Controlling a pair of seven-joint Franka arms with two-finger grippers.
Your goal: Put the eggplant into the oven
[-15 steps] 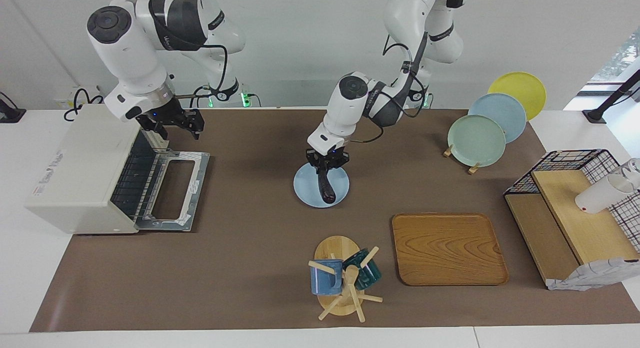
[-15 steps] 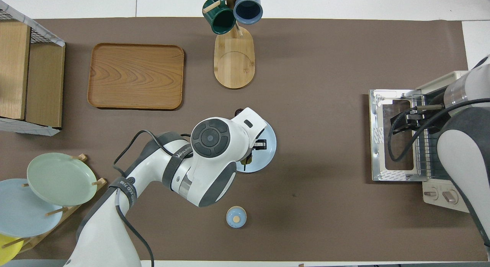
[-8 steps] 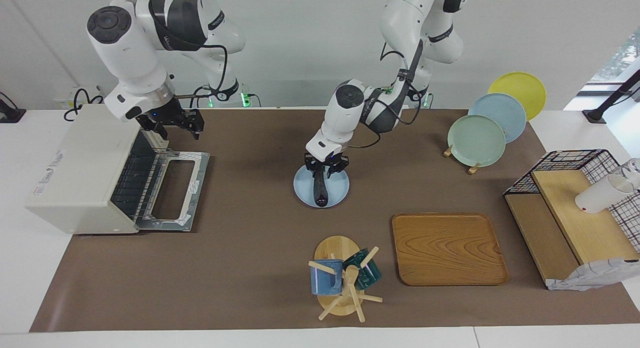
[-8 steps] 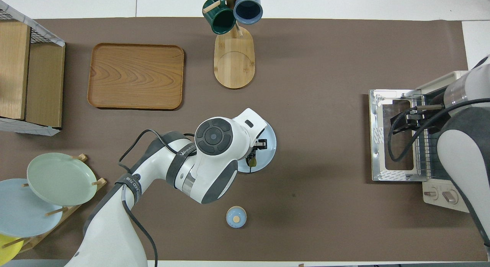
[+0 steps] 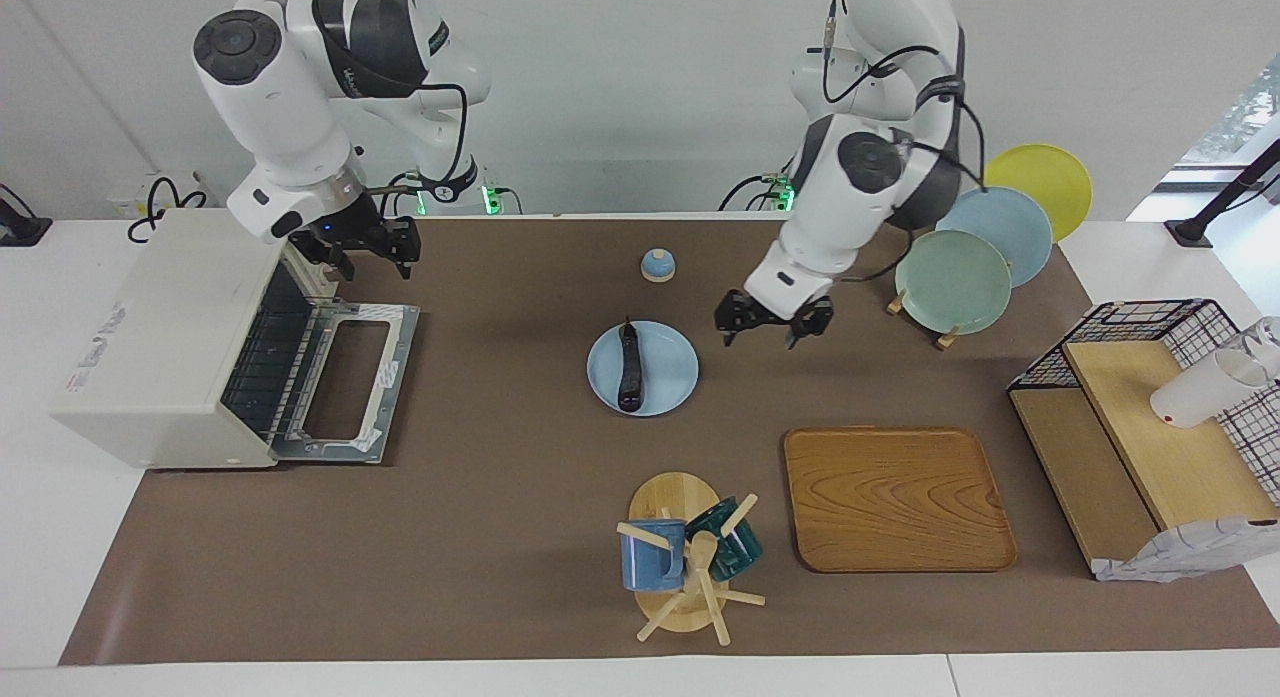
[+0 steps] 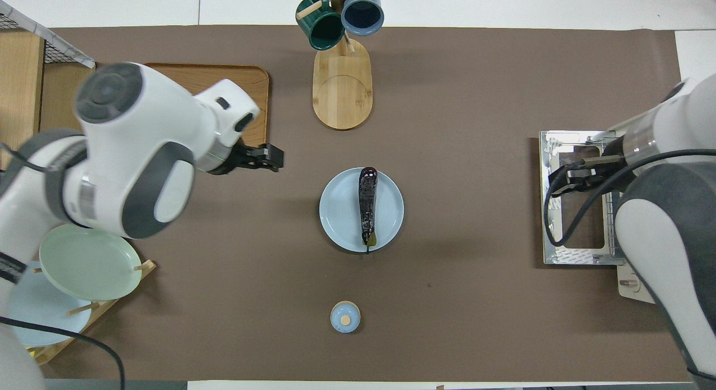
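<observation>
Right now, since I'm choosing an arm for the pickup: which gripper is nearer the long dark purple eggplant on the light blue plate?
Left. The left gripper hovers just beside the plate holding the eggplant; the right gripper is over the cream-white oven's open door.

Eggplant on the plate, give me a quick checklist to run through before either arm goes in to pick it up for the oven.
1. Eggplant lies flat on the blue plate, nothing over it: ok.
2. Left gripper empty, up over the mat beside the plate, fingers apart: ok.
3. Oven door dropped down flat, rack showing: ok.
4. Right gripper over the outer end of the door, holding nothing, in the way of loading: not ok.
5. Small blue lid on the mat, apart from the plate: ok.
6. Room inside the oven for the whole eggplant: cannot tell.
</observation>
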